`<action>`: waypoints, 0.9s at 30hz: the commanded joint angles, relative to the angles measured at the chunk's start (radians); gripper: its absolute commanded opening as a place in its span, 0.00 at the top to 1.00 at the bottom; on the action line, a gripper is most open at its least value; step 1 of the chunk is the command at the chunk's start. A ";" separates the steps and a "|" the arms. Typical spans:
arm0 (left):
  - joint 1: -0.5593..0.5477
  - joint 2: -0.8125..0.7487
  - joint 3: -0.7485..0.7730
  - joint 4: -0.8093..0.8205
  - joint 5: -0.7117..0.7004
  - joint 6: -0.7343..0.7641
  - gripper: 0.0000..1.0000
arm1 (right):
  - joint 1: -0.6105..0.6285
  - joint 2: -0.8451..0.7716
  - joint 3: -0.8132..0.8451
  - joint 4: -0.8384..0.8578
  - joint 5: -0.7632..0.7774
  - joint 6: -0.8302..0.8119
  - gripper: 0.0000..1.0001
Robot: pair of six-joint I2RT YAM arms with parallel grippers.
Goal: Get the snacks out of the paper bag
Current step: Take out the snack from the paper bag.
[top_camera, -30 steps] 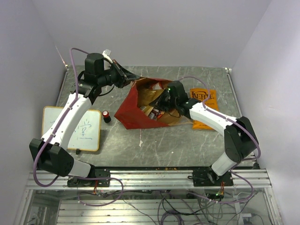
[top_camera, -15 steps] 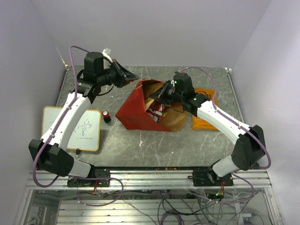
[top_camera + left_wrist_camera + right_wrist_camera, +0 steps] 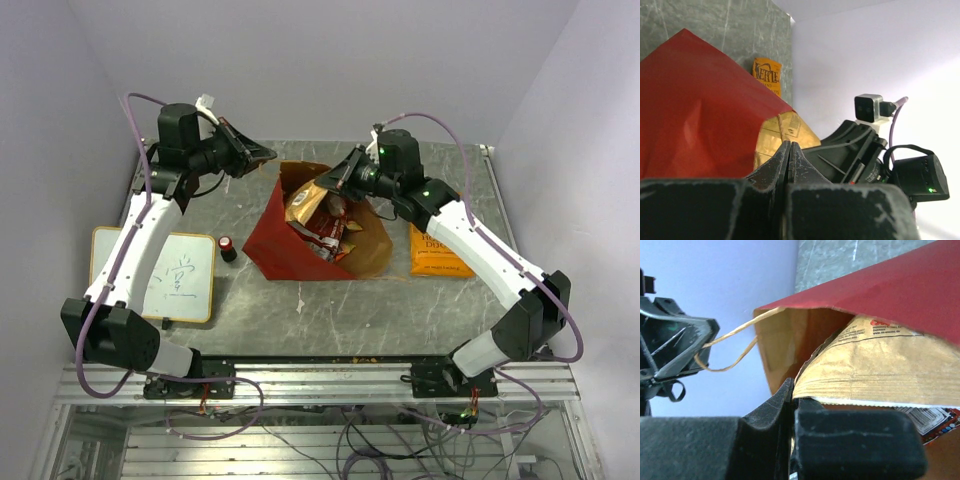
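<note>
The left claw [image 3: 262, 154] is pinching shut on the cord handle [image 3: 735, 347] of the bag [image 3: 272, 238], which is sitting just below it, between the two claws. The right claw [image 3: 335, 184] is gripping the edge of a gold packet [image 3: 303, 201] at the bag's mouth. A red packet [image 3: 325, 237] is lying deeper inside, beneath that claw. A chip bag [image 3: 440, 252] is lying on the table [image 3: 400, 300] behind the right claw, under its arm.

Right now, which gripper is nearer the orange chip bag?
Right. The right gripper sits over the paper bag, left of the orange chip bag; the left gripper is farther left.
</note>
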 commanded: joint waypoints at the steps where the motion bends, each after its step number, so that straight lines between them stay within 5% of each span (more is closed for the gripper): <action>1: 0.045 0.007 0.053 0.007 0.074 0.021 0.93 | -0.003 0.022 0.129 -0.010 -0.046 -0.034 1.00; 27: 0.060 0.035 0.033 0.008 0.079 0.023 0.93 | -0.074 0.008 0.668 -0.241 -0.051 -0.227 1.00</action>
